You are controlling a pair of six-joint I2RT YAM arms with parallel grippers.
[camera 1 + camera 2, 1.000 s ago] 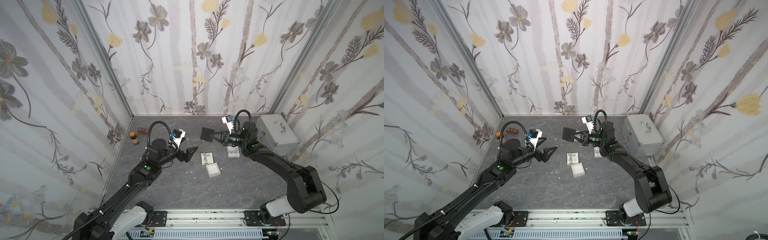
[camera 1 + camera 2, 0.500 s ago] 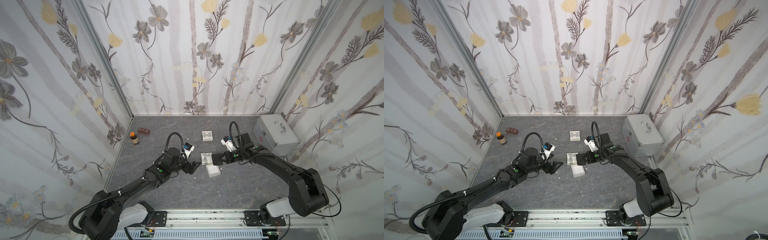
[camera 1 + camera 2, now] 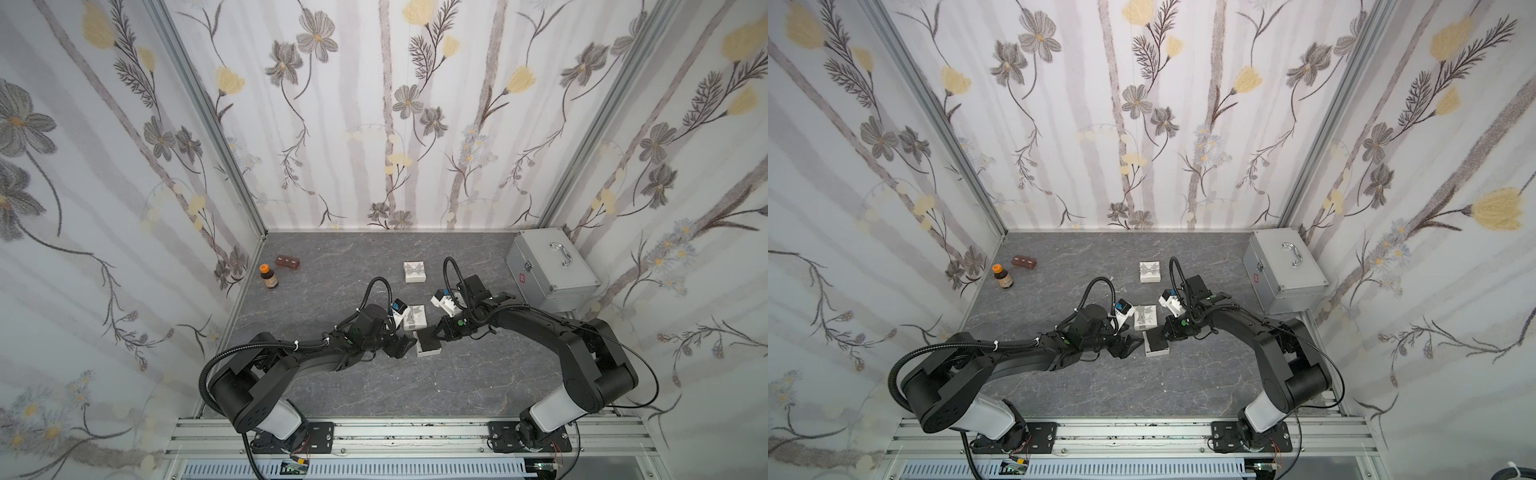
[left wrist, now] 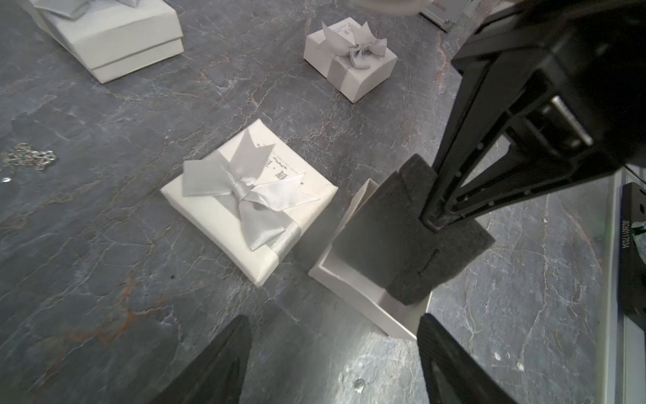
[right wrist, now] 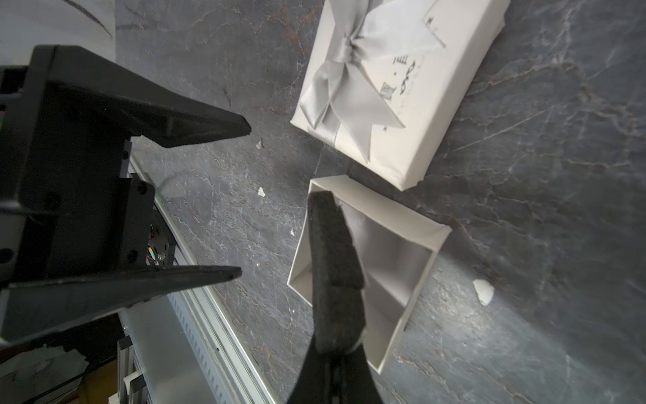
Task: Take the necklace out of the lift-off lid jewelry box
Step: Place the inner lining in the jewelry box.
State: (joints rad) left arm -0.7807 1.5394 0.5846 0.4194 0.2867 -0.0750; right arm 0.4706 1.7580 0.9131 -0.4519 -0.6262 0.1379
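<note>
A: Necklace [image 4: 29, 161]?
B: Out of box, on tabletop [image 4: 105, 280]. Bunched heap, no clear heading.
A: Box base [image 3: 428, 353]?
B: Lower centre in a top view, open. Lid [image 4: 250, 203] sits btwn it and necklace. Foam pad [image 4: 402, 238] is tilted, low corner inside.
A: Grippers?
B: R gripper [image 4: 433, 224] pinches pad. L gripper [image 4: 334, 318] spread, nothing held.

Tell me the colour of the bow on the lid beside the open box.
Silver-grey satin bow on a white lid; clearest in the left wrist view.
</note>
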